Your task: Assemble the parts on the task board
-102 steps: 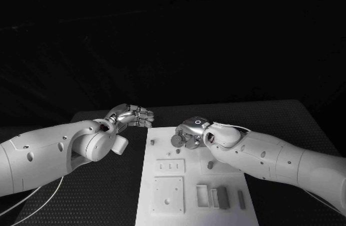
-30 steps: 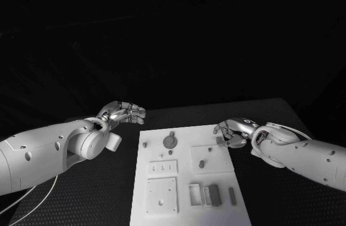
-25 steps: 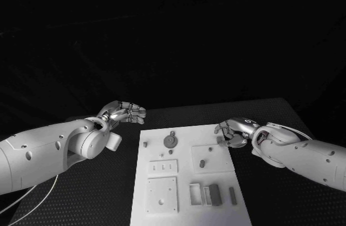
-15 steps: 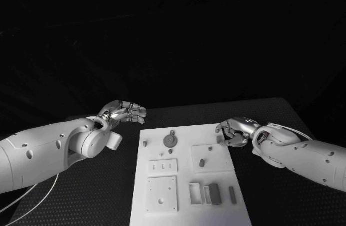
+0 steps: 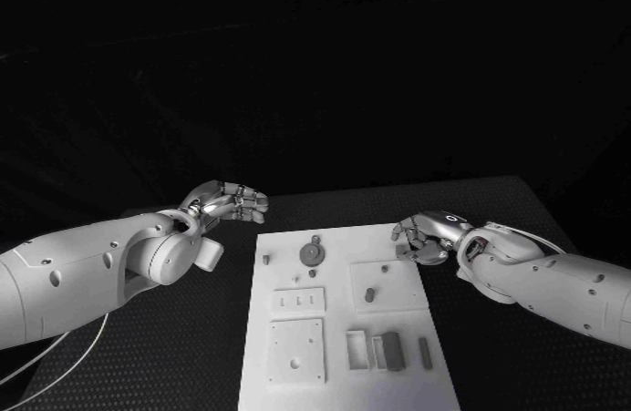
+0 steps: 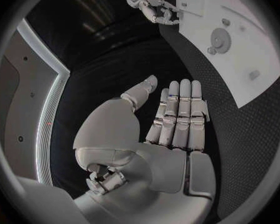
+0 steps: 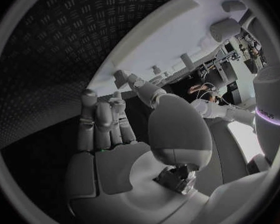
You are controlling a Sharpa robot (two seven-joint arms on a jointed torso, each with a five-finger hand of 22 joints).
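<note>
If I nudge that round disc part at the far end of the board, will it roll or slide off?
The round disc part lies flat on the task board, so it would probably slide rather than roll. It looks small and thin, so likely light and hard to pinch. The board looks smooth, so it may skate easily.

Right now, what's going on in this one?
Only the right hand is handling anything. The left hand hovers over the black table beyond the task board's far left corner, holding nothing. The right hand is at the board's far right edge, fingers curled around a small grey block. The round part and the other parts lie on the board untouched.
</note>
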